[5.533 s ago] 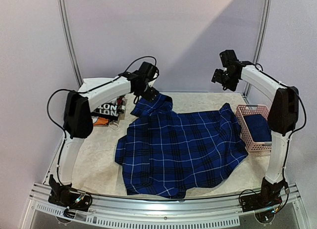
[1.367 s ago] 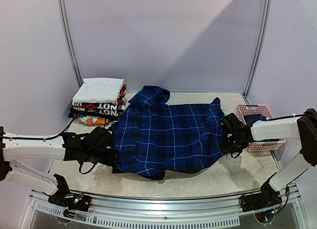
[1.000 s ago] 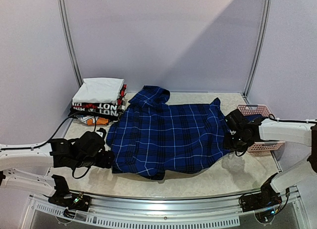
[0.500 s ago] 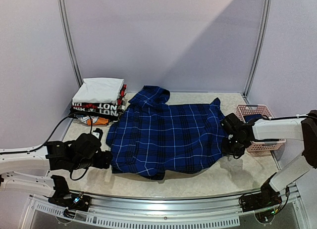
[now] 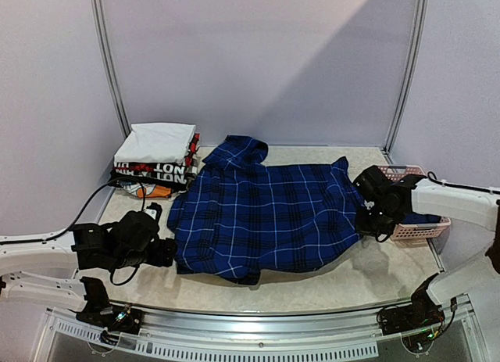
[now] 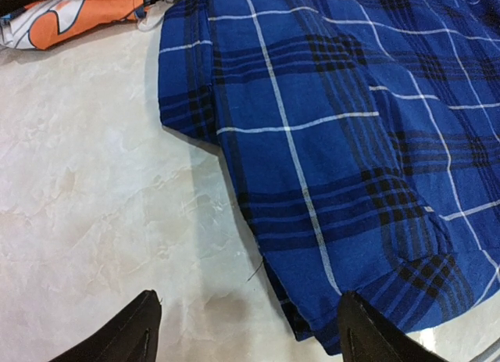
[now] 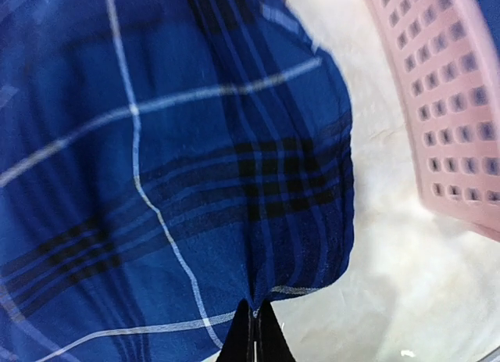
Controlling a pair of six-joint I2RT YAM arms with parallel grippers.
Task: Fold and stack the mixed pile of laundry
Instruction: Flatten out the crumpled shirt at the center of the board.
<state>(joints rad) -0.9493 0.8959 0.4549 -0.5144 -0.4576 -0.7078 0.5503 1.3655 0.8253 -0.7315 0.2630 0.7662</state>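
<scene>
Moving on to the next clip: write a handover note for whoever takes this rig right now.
Left gripper: open, low at the plaid shirt's left edge, holding nothing.
Right gripper: shut on the shirt's right edge, beside the pink basket.
The shirt lies spread on the table, unfolded. Garments are folded in a stack at the back left; whether they are T-shirts cannot be made out in these views.
Done: shirt laid out.
Left: fold it, add it to the stack.

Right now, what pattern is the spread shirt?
The shirt is blue plaid with thin white lines; clearest in the left wrist view.
</scene>
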